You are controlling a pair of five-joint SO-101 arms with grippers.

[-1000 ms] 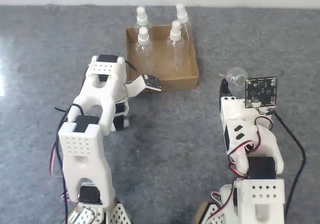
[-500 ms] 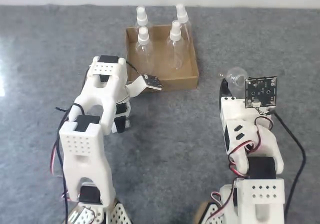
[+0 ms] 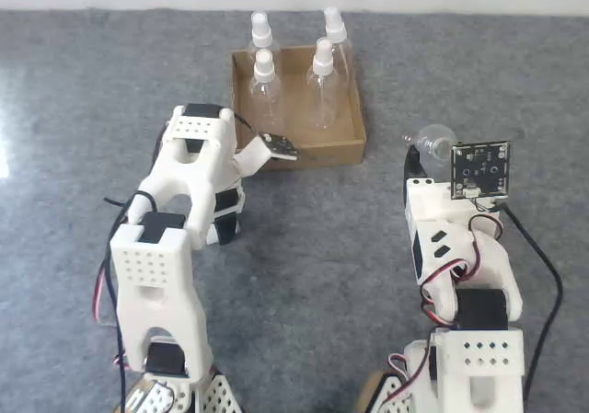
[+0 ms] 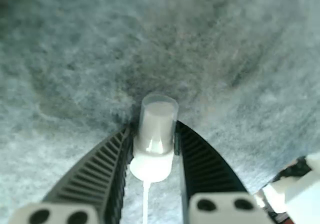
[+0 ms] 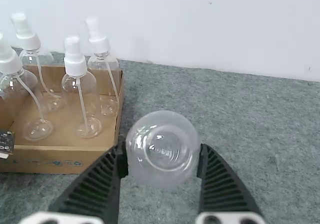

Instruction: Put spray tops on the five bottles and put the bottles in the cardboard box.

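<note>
In the left wrist view my left gripper (image 4: 154,130) is shut on a white spray top (image 4: 156,134) with a clear cap and a thin tube, held just above the grey felt. The left arm (image 3: 193,169) bends down in front of the cardboard box (image 3: 299,153). My right gripper (image 5: 161,156) is shut on a clear bottle (image 5: 162,146) without a top, seen bottom-on. From above, that bottle (image 3: 436,138) sticks out of the right gripper (image 3: 429,149) to the right of the box. Several capped bottles (image 3: 322,73) stand upright in the box.
Grey felt (image 3: 313,257) covers the table, with open room between the two arms. The box (image 5: 50,156) stands a little in front of the back edge by a white wall (image 5: 200,19), its bottles (image 5: 80,84) grouped toward the far side.
The left arm has shifted slightly, its wrist tilting a little by the box's front corner. The right arm and its bottle have kept still.
</note>
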